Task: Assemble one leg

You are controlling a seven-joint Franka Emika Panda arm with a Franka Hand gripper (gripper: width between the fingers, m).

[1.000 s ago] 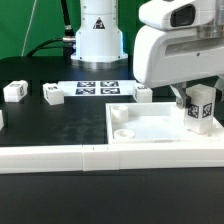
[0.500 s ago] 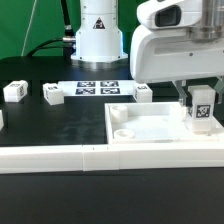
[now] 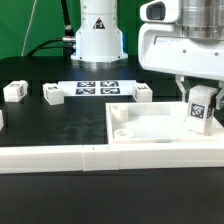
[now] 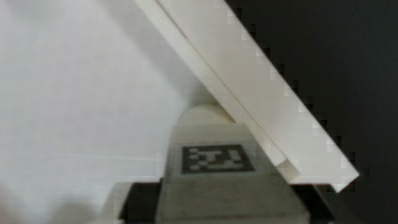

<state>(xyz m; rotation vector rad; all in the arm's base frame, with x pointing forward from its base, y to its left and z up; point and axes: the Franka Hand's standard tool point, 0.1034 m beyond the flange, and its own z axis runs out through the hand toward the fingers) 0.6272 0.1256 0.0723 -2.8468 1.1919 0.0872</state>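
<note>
The gripper (image 3: 200,93) was clenched on the leg (image 3: 200,108), its fingers closed on the post's upper end; the leg stood upright, its black-and-white tag turned toward the exterior camera. It hung over the panel (image 3: 150,128), at the near corner on the exterior view's right and just inside the raised rim; whether its foot touched the panel's face could not be told. In the wrist view the leg (image 4: 217,150) sat between the dark fingers (image 4: 146,203), tag toward the lens, with the panel's flat white face beyond it and the panel's rim (image 4: 240,80) passing slantwise close by the post.

Two round sockets (image 3: 122,114) showed near the panel's side on the exterior view's left. A spare post (image 3: 143,94) lay just beyond the panel's far edge; the marker board (image 3: 97,88) lay beyond that edge too, further toward the exterior view's left. A second spare post (image 3: 52,94) and a third spare post (image 3: 14,90) sat well apart from the panel on that same side; a white rail (image 3: 60,158) ran along the panel's near edge across the black table (image 3: 60,125).
</note>
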